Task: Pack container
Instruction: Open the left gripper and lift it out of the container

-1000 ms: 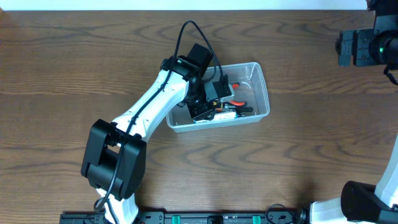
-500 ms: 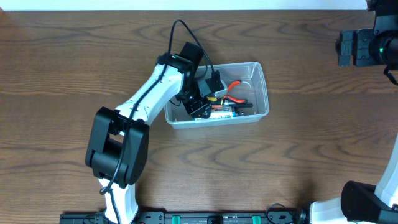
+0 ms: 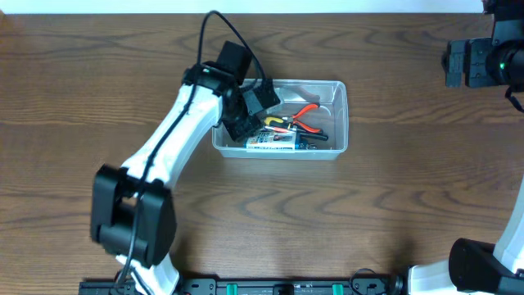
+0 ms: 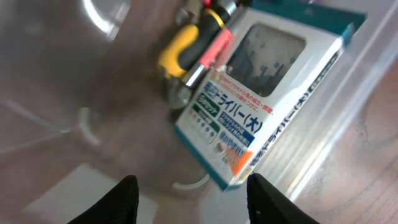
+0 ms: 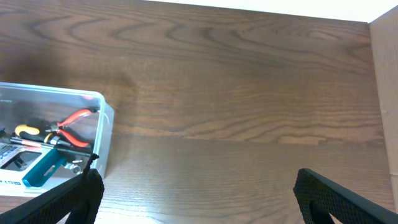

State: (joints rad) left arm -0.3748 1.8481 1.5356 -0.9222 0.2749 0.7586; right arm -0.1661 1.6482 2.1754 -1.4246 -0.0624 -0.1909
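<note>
Two arms in view, only the left one at work.

- Left gripper [image 4: 196, 200]: fingers spread, nothing between them. In the overhead view it sits inside the left end of the container [image 3: 345, 123], pointing down at the contents.
- Container: centre of the overhead frame, slightly above the middle, on the table [image 3: 409, 205]. Its long axis runs left to right.
- Contents: a blue-and-white box [image 4: 261, 106] lies flat along the lower wall, just beyond the left fingertips. A yellow-handled tool [image 4: 179, 53] lies just above the box. Red-handled pliers [image 3: 308, 115] sit further right. All lie roughly along the long axis.
- Right gripper [image 5: 198, 202]: fingers wide apart and empty. It is parked at the upper right of the overhead frame, well apart from the container, which shows at the left edge of its own view.

Judgement: the left arm is far nearer. The container extends rightward from its fingers, so any nudge or regrasp falls to it. No loose items show on the table, so packing looks near done.
</note>
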